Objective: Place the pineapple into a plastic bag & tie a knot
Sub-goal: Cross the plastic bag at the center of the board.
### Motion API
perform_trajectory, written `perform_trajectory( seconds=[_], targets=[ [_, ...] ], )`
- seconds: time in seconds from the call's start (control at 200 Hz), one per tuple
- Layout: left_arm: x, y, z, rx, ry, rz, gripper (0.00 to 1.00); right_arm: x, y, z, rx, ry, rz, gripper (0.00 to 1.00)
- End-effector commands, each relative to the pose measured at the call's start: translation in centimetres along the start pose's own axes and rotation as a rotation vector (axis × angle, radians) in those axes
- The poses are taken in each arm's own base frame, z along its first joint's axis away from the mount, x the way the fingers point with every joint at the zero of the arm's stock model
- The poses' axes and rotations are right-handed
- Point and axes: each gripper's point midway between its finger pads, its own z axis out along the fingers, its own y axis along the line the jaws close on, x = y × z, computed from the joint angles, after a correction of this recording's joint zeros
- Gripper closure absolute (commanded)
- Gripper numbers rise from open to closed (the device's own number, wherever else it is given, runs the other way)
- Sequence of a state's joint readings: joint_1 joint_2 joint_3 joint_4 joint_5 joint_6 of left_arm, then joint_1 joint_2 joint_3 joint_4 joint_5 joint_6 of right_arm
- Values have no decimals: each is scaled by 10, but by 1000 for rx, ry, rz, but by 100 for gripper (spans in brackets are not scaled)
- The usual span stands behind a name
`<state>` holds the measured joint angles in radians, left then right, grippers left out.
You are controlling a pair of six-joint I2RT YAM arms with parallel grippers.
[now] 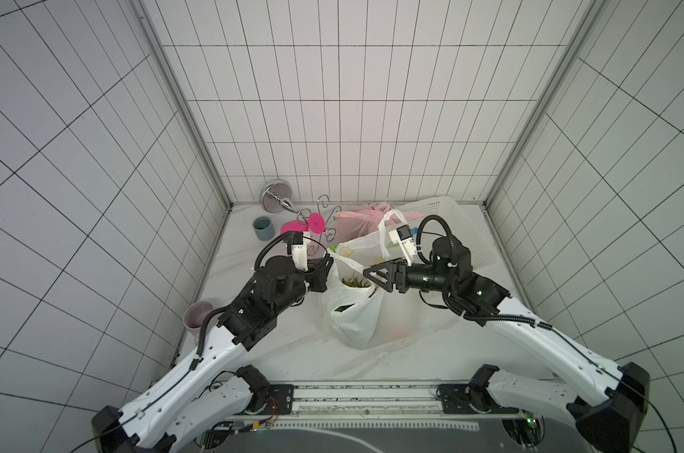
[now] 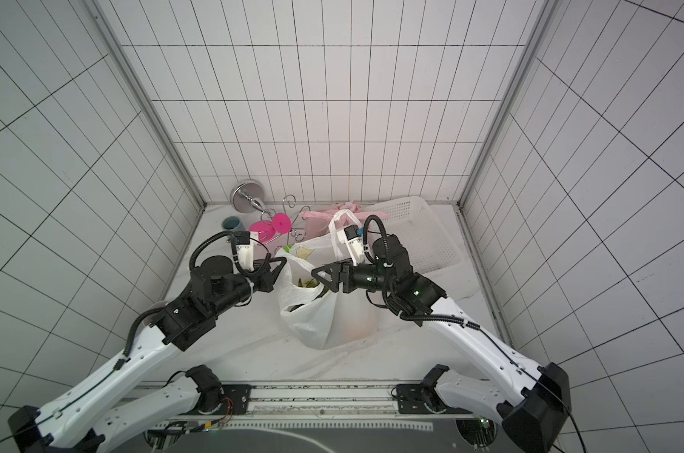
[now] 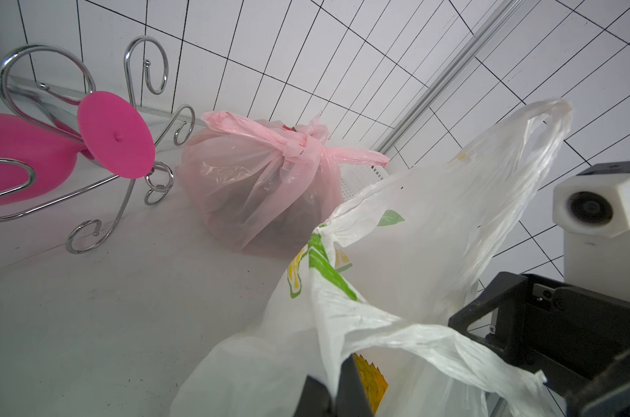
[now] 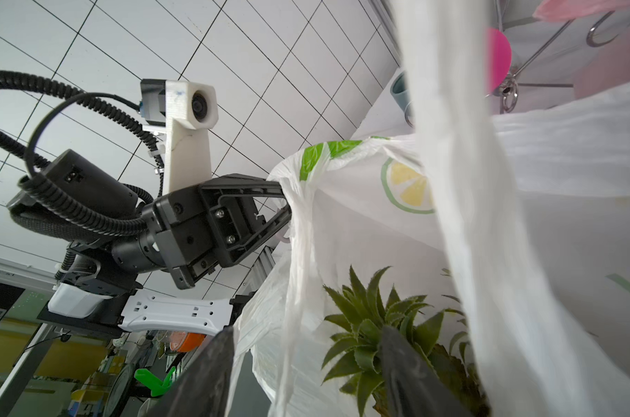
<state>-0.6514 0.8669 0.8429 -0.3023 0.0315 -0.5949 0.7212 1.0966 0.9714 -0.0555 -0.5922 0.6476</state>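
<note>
A white plastic bag (image 1: pixel 356 317) with a lemon print stands mid-table in both top views (image 2: pixel 313 317). The pineapple sits inside it, its green crown (image 1: pixel 354 282) (image 4: pixel 371 325) showing through the open mouth. My left gripper (image 1: pixel 328 259) (image 2: pixel 282 263) (image 3: pixel 334 375) is shut on the bag's left rim, as the right wrist view also shows (image 4: pixel 285 200). My right gripper (image 1: pixel 366 272) (image 2: pixel 315 272) (image 4: pixel 308 332) is open at the mouth's right side. A hanging strip of the bag (image 4: pixel 295 289) lies between its fingers, and one finger (image 4: pixel 396 361) is in front of the crown.
A tied pink bag (image 1: pixel 362 223) (image 3: pixel 263 187) lies behind the white bag, beside a white perforated basket (image 1: pixel 454 231). A wire stand (image 1: pixel 324 231) with pink discs (image 3: pixel 116 135), a grey-blue cup (image 1: pixel 264 228) and a metal dish (image 1: pixel 275 195) are at the back left. A pale cup (image 1: pixel 199 317) stands by the left wall.
</note>
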Motion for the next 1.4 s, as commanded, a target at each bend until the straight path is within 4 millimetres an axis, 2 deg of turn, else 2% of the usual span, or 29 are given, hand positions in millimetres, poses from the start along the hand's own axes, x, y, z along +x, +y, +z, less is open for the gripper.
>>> perform_trajectory(
  seconds=[0.0, 0.025, 0.115, 0.205, 0.245, 0.29, 0.365, 0.405, 0.495, 0.535, 0.615, 0.68, 0.76, 0.974, 1.169, 1.269, 1.394],
  targets=[
    [-11, -6, -3, 27, -48, -6, 100, 13, 7, 1, -59, 26, 10, 44],
    [-11, -6, -3, 27, -47, -6, 100, 12, 10, 1, -64, 24, 5, 49],
    [-12, -6, -4, 26, -47, 0, 100, 7, 17, -1, -76, 13, -9, 78],
    [-13, -7, -6, 28, -47, 22, 99, -4, 26, -3, -85, -8, -40, 100],
    [-15, -7, -8, 16, -49, 42, 86, -10, 30, -4, -81, -17, -65, 100],
    [-21, -6, -13, -4, -65, 68, 65, -19, 34, -5, -64, -25, -109, 100],
    [-37, -4, -26, -42, -124, 114, 44, -36, 40, -5, -21, -31, -196, 100],
    [-48, -7, -34, -42, -164, 146, 38, -44, 45, -4, -12, -23, -246, 100],
    [-73, -23, -48, -13, -239, 239, 33, -59, 54, -2, 8, 1, -332, 100],
    [-83, -33, -53, 13, -268, 288, 32, -63, 58, -1, 7, 15, -365, 100],
    [-100, -53, -62, 77, -339, 371, 23, -73, 68, -1, -5, 15, -418, 100],
    [-107, -68, -65, 135, -385, 435, 14, -80, 76, -4, -11, 6, -451, 100],
    [-106, -83, -60, 217, -391, 501, 4, -89, 88, -9, -27, -15, -493, 100],
    [-87, -115, -39, 486, -303, 548, 2, -104, 115, -25, -59, -52, -604, 100],
    [-70, -142, -38, 747, -196, 509, 2, -112, 117, -28, -42, -70, -634, 100],
    [-60, -149, -35, 827, -121, 491, 2, -116, 118, -26, -47, -71, -637, 100],
    [-43, -146, -24, 852, -43, 460, 2, -122, 117, -23, -42, -91, -637, 100]
  ],
)
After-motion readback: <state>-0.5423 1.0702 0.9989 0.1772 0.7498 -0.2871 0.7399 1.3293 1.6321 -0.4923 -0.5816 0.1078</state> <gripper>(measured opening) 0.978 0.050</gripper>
